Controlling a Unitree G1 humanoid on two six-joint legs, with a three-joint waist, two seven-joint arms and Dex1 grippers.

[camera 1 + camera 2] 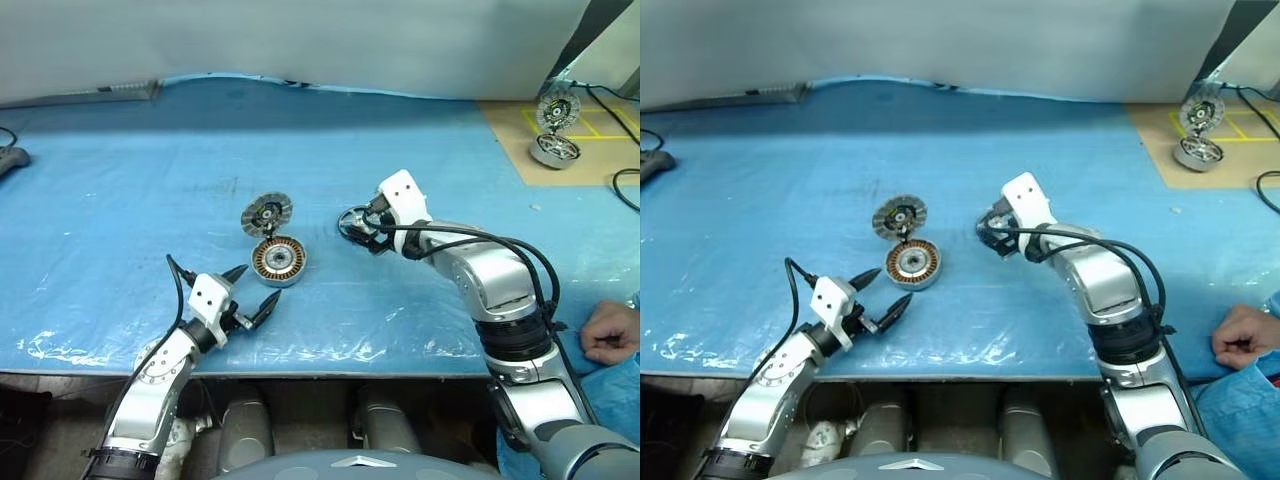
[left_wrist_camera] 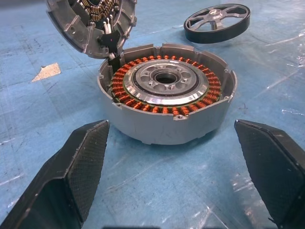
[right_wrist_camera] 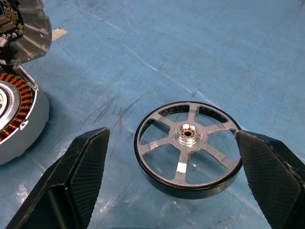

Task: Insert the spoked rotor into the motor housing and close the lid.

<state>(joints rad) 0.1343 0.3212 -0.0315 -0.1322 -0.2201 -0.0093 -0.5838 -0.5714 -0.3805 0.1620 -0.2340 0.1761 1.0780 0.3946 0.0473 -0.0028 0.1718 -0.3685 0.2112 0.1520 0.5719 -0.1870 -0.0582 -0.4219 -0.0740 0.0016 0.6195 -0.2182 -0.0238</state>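
Rotor point(image 3: 188, 149) lies flat on the blue sheet, just right of the open motor housing point(image 1: 278, 261). Right gripper point(image 3: 171, 176) hovers wide open, empty; one finger seemingly near the rim. Close squarely across it, lifting level.

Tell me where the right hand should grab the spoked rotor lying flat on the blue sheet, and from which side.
Probably across the outer rim, coming down from above. The spoked rotor lies flat on the blue sheet, apart from the motor housing, so its rim is free all round. The right hand is open, its fingers already either side of the whole rotor.
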